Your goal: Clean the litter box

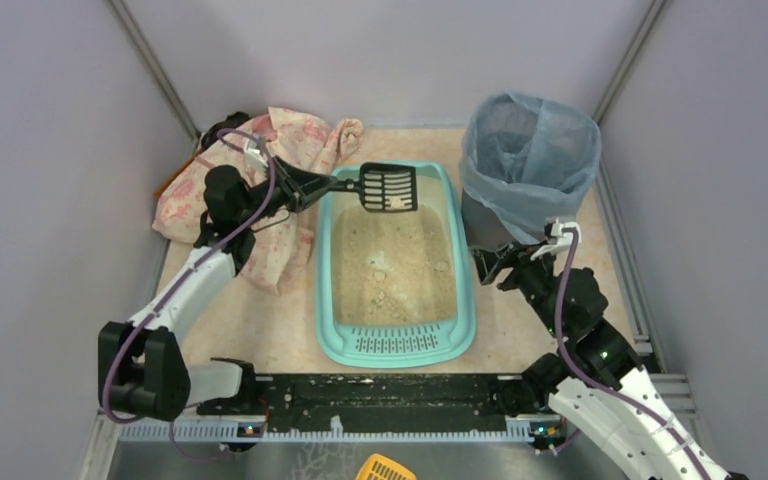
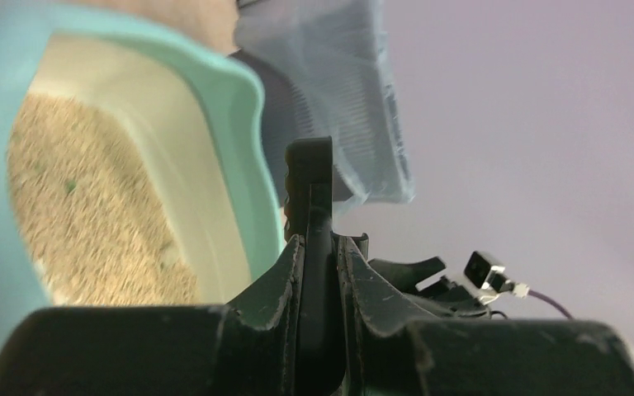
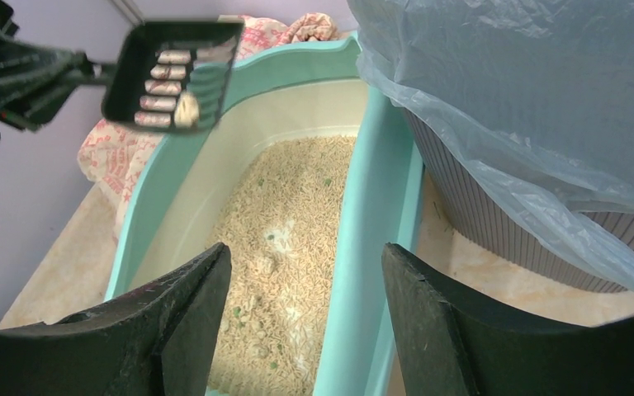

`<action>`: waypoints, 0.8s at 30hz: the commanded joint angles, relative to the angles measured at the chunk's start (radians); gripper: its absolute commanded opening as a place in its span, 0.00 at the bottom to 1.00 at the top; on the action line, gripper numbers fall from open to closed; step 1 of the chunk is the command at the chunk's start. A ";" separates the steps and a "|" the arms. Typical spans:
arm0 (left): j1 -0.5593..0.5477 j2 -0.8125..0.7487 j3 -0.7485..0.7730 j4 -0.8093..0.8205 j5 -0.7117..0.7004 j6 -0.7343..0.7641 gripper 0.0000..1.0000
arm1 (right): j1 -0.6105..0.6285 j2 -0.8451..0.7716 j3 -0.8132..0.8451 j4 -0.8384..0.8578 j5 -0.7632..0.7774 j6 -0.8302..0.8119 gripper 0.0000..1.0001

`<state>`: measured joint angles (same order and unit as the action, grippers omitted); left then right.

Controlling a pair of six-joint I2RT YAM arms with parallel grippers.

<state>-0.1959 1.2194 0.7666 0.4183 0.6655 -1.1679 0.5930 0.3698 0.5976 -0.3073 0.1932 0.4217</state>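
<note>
Stage: partway | left gripper is clamping black slotted plastic scoop, holding one clump above centre-frame turquoise rectangular litter box | right gripper is hanging partly open, empty | other clumps are lying in litter.

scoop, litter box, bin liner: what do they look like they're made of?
Scoop: looks like rigid moulded plastic, matte black, with cleanly cut slots. Litter box: probably moulded plastic too; it has a smooth turquoise rim, a soft sheen and rounded corners. Bin liner: thin plastic film, translucent blue, crinkled and draped over the bin's rim.
</note>
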 commanded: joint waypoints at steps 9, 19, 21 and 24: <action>-0.062 0.336 0.529 0.120 -0.016 -0.146 0.00 | -0.004 -0.067 0.104 -0.077 0.045 -0.014 0.67; -0.251 0.724 1.102 0.093 -0.111 -0.152 0.00 | -0.004 -0.170 0.142 -0.205 0.104 0.001 0.67; -0.292 0.841 1.288 0.030 -0.117 -0.096 0.00 | -0.004 -0.187 0.145 -0.226 0.105 0.011 0.67; -0.336 1.002 1.528 -0.022 -0.100 0.031 0.00 | -0.004 -0.218 0.153 -0.265 0.126 0.014 0.66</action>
<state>-0.4747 2.0800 2.0396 0.4549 0.5674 -1.2839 0.5930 0.1886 0.7033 -0.5282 0.2825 0.4236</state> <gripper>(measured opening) 0.213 0.667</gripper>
